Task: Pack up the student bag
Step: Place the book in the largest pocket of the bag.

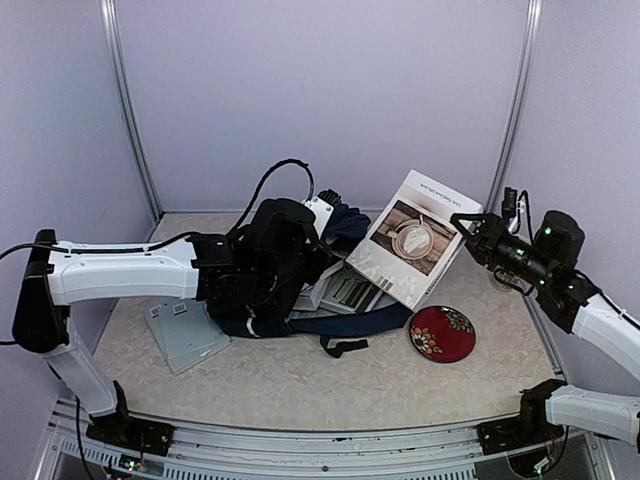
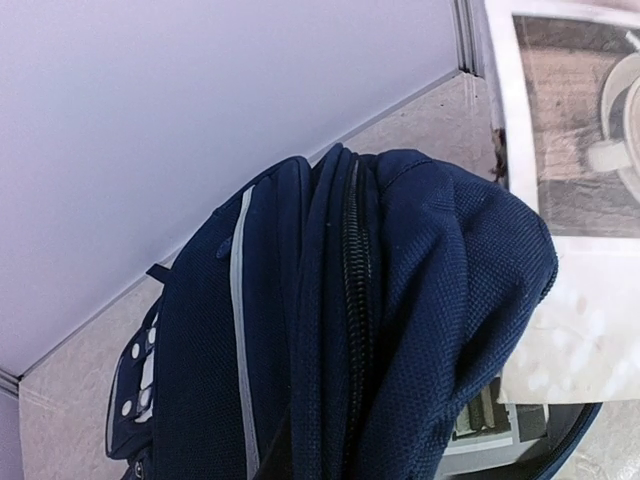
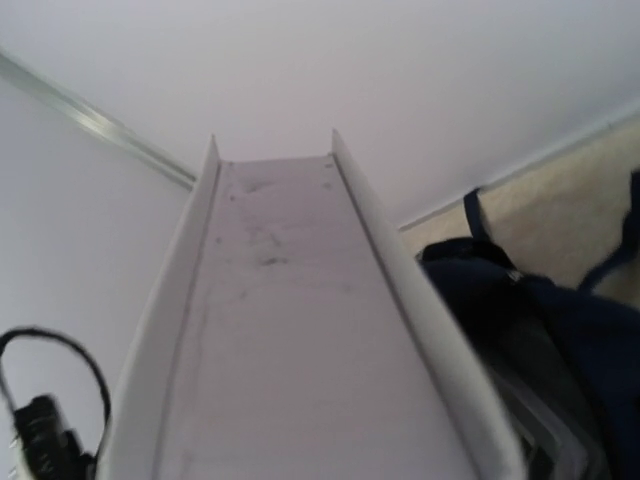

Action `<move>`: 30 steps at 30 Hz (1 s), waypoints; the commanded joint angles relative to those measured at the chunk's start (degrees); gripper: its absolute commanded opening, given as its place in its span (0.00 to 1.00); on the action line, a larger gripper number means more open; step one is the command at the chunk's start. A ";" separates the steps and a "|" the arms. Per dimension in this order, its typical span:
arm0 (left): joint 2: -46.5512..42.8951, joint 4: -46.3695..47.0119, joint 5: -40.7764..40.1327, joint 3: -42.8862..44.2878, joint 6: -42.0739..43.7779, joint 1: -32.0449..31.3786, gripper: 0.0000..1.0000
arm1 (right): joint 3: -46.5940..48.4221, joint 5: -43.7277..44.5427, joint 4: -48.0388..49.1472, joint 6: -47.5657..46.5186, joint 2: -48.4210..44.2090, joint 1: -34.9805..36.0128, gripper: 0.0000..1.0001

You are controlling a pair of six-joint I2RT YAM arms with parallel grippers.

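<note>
The dark navy student bag (image 1: 352, 322) lies at mid-table, its top fabric lifted up. In the left wrist view the bag (image 2: 400, 300) fills the frame, with its zipper and white stripe. My left gripper (image 1: 312, 248) is buried in that fabric and holds it up; its fingers are hidden. My right gripper (image 1: 470, 228) is shut on the upper right edge of a white book (image 1: 415, 240) with a coffee-cup photo on its cover. The book is tilted, its lower end at the bag's opening. The book's page edge (image 3: 290, 330) fills the right wrist view, with the bag (image 3: 560, 330) beyond it.
A round red floral pouch (image 1: 442, 333) lies right of the bag. A flat grey-blue folder (image 1: 185, 335) lies on the left under my left arm. White books or cases (image 1: 345, 290) show at the bag's mouth. A black strap end (image 1: 345, 347) trails toward the front.
</note>
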 commanded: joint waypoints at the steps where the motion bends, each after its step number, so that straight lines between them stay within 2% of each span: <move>1: -4.00 11.63 2.47 -1.18 -1.90 -0.01 0.00 | -5.89 5.21 9.61 11.76 0.93 1.54 0.00; 6: -3.57 16.84 6.78 -1.66 -1.89 0.95 0.00 | -4.78 11.36 8.80 14.40 4.21 7.58 0.00; 12: -4.08 19.62 10.46 -3.73 -3.00 1.24 0.00 | -2.44 15.77 14.07 17.09 11.41 11.83 0.00; 18: -5.92 21.07 13.91 -4.93 -3.24 0.51 0.00 | 0.12 24.30 19.51 21.88 19.42 16.15 0.00; 21: -6.10 19.97 14.65 -3.87 -1.36 -0.40 0.00 | 4.83 29.92 18.60 21.34 24.73 18.96 0.00; 25: -6.39 18.52 16.48 -2.70 -0.48 -0.72 0.00 | 6.71 38.59 22.00 25.20 29.97 23.19 0.00; 27: -6.93 17.61 16.05 -2.15 0.03 -0.10 0.00 | 8.52 42.04 20.60 25.61 32.33 25.52 0.00; 30: -8.09 13.26 21.99 -0.70 0.28 1.94 0.00 | 10.40 45.77 19.66 25.11 35.39 26.95 0.00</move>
